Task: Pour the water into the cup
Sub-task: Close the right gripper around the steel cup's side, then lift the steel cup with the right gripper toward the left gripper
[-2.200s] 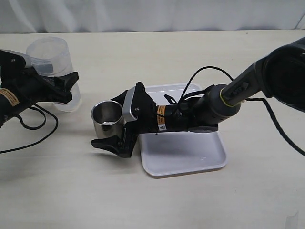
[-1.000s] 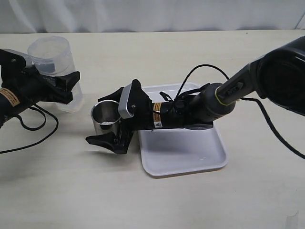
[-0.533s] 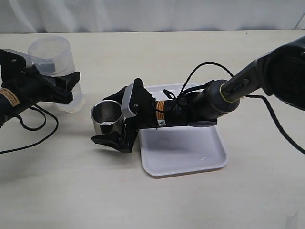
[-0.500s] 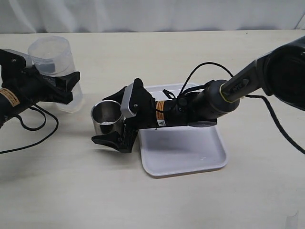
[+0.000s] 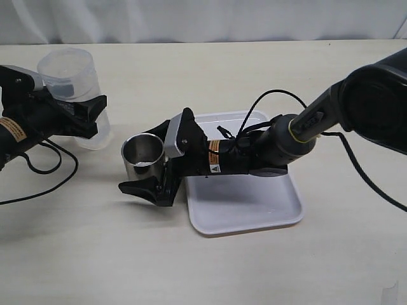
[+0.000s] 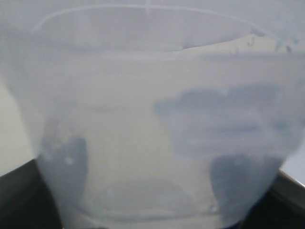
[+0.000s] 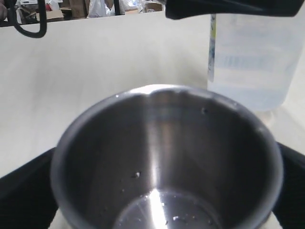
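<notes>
The steel cup [image 5: 142, 154] stands upright on the table, left of the tray. My right gripper [image 5: 141, 160] is open and straddles it, one finger behind and one finger [image 5: 141, 189] in front. In the right wrist view the cup [image 7: 167, 143] fills the frame, with a thin film of water and droplets [image 7: 167, 214] on its bottom. My left gripper [image 5: 95, 115] is shut on the transparent labelled container [image 5: 71, 89], upright at the far left. That container [image 6: 152, 119] fills the left wrist view, with the dark fingers [image 6: 66, 162] showing through it. I cannot make out water in it.
A white tray [image 5: 254, 213] lies right of the cup, and my right arm [image 5: 267, 149] stretches low over its far half. Black cables loop over the tray and beside my left arm [image 5: 38, 165]. A pale curtain closes the far edge of the table.
My right gripper has shifted slightly back and forth around the cup. The cup, the container and my left gripper have not moved.
</notes>
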